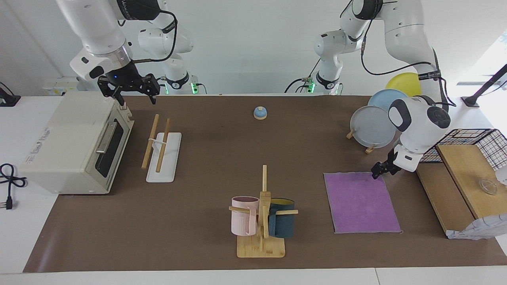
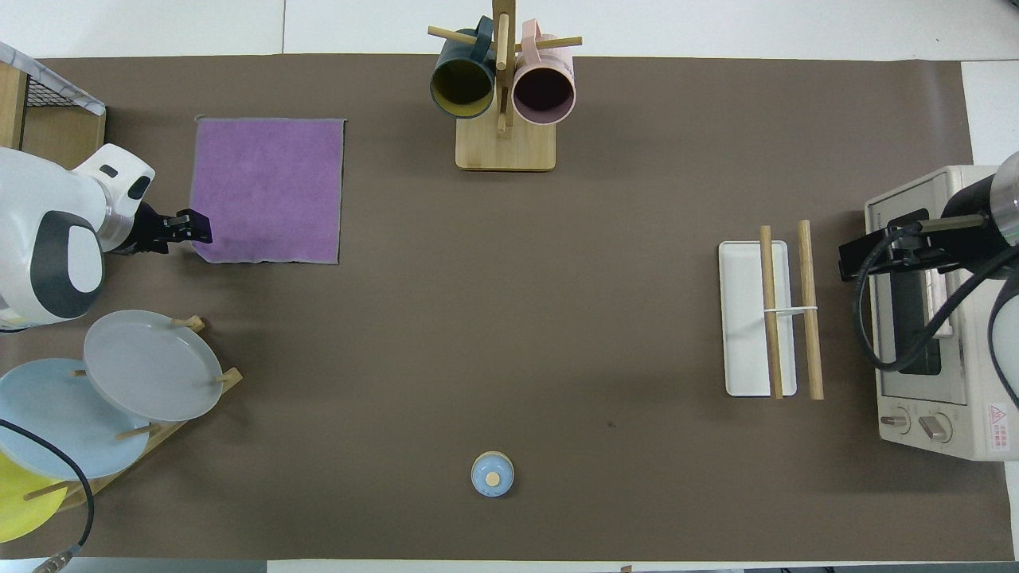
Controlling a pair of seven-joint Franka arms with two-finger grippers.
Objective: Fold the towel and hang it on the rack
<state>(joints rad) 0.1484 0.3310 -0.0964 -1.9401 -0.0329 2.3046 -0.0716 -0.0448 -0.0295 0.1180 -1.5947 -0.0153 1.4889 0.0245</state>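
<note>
You've got one sign to go on: a warning sticker with a red triangle on the toaster oven, beside its knobs, and its small print is unreadable. There's grey printing on the oven's top, too faint to read. Both arms carry lettered bands, one on the left arm, but the letters can't be made out.
</note>
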